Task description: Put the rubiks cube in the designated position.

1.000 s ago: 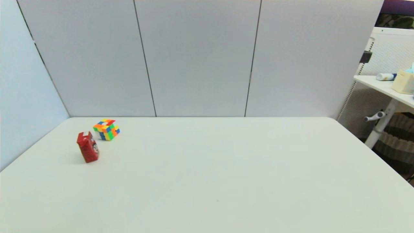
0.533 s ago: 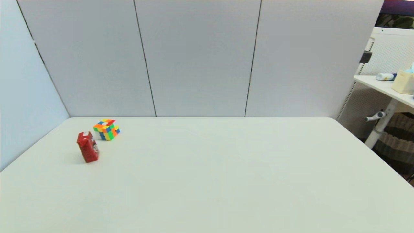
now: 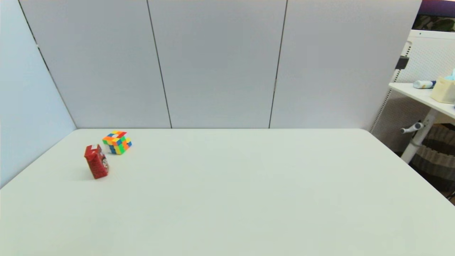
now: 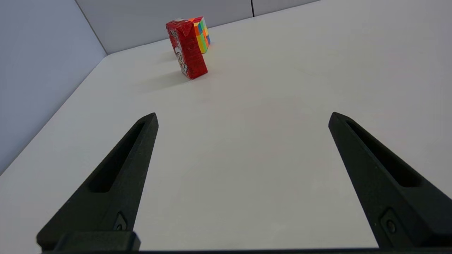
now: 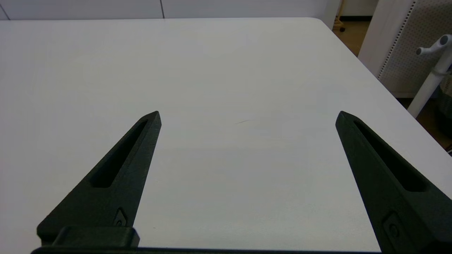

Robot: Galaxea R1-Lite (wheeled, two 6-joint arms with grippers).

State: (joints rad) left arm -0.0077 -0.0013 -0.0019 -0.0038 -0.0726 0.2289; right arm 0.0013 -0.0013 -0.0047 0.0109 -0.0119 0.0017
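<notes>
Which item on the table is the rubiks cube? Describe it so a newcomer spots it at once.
Start at the white table and go to its far left corner, where the wall panels meet. Two small things stand there: the rubiks cube is the one nearer the back wall, just behind a red carton. Unlike that tall red neighbour, it is a low block of mixed coloured squares.

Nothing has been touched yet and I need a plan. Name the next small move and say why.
Probably send the left gripper forward toward the cube, steering around the red box. Both grippers are open and empty, and neither arm shows in the head view. The cube sits far back on the table's left side, and in the left wrist view the box stands in front of it, partly hiding it.
</notes>
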